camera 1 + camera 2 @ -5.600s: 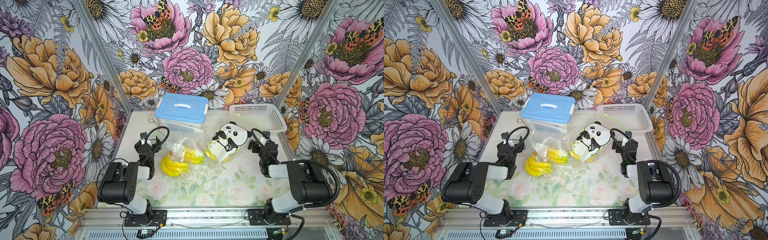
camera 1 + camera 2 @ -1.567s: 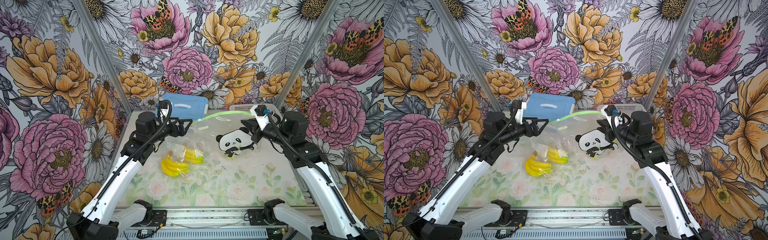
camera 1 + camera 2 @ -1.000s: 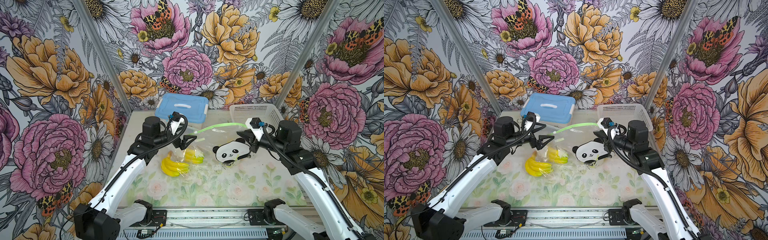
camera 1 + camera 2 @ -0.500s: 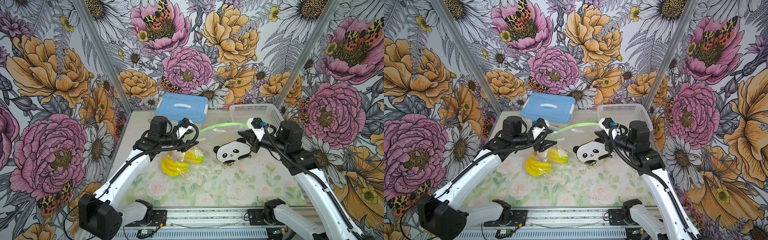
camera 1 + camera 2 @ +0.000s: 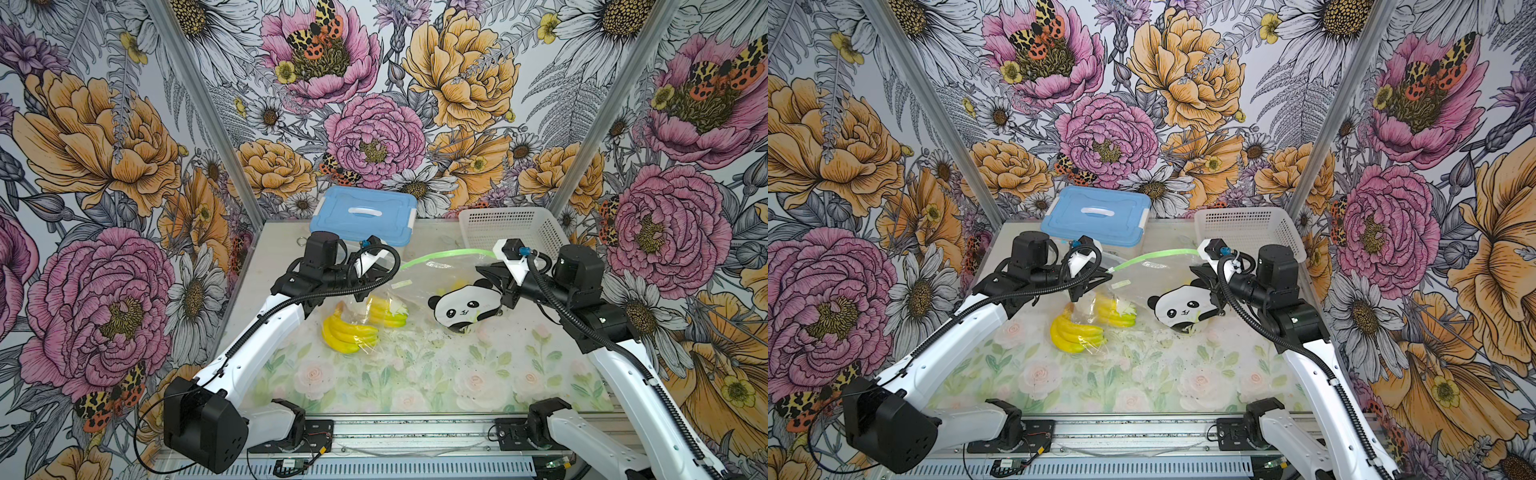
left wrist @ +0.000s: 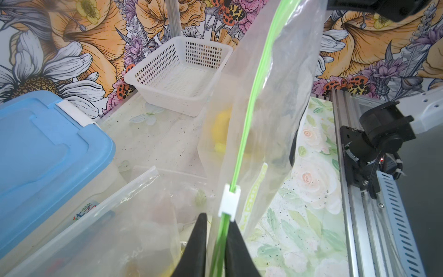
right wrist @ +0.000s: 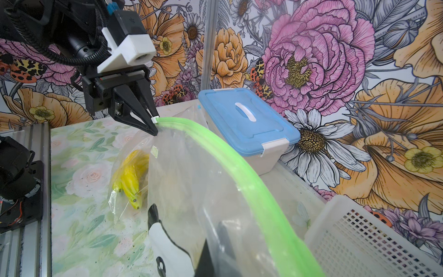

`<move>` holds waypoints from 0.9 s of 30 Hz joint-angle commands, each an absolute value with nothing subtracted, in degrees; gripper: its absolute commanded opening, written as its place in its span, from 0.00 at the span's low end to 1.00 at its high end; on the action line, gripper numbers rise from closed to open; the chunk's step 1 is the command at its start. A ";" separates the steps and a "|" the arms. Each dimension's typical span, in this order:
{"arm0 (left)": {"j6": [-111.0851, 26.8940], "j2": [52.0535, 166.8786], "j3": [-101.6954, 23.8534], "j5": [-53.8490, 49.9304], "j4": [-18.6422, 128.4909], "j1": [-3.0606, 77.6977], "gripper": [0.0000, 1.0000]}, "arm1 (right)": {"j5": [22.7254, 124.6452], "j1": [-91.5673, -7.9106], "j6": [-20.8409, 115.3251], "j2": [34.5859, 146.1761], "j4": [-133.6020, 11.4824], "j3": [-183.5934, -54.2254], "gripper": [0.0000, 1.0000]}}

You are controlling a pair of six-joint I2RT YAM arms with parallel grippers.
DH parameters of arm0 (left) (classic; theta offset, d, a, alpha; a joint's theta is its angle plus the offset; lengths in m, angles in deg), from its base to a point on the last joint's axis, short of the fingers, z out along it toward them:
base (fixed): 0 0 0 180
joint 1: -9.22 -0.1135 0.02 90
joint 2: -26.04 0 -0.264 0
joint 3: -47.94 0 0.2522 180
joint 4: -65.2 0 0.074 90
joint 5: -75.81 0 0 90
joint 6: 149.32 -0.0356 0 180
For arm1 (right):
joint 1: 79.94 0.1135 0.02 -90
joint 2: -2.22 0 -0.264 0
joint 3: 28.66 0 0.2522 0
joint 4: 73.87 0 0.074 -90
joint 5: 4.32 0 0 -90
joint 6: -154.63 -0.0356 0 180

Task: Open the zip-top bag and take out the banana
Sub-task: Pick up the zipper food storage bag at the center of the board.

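**Bag [image 5: 440, 274] hung between two tools above the worktop [image 5: 415, 386], with the zip [image 7: 266, 208] uppermost and stretched from one tool to the other.** The left tool [image 6: 217, 219] is closed almost fully on the end of the zip, just behind the white slider [image 6: 229, 202]. Whether the slider itself is caught cannot be told. The right tool [image 7: 215, 249] is closed completely, and the far corner of the bag appears to be pinched in it. The banana [image 6: 220, 129] is seen as a yellow form through the film, low in the bag, behind the panda printed on the bag. Two bunches in clear plastic on the worktop are not concerned.

The zip is judged unopened. For this step the slider, not the strip end, is best taken. It is to be drawn along the zip toward the right tool, in line with the strip, while the far corner is held fast and the strip is held taut. A sideways pull is likely to twist the film and jam the slider.
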State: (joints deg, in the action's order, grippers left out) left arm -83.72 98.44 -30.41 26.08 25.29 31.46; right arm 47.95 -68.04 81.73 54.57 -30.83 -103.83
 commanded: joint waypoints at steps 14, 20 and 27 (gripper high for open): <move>-89.76 99.50 -50.94 10.19 7.61 41.41 0.00 | 43.26 -68.60 61.81 44.67 -23.63 -120.44 0.61; -90.15 100.74 -52.91 6.74 4.68 42.75 0.00 | 43.29 -68.66 63.03 51.06 -23.63 -129.02 0.61; -89.48 101.26 -56.15 7.62 3.05 43.89 0.00 | 39.38 -64.58 69.34 59.48 -23.81 -128.44 0.59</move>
State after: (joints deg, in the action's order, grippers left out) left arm -88.92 101.19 -53.19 8.62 4.61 42.96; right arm 41.00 -66.55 65.75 56.41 -25.00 -128.50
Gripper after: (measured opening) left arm 0.048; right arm 0.593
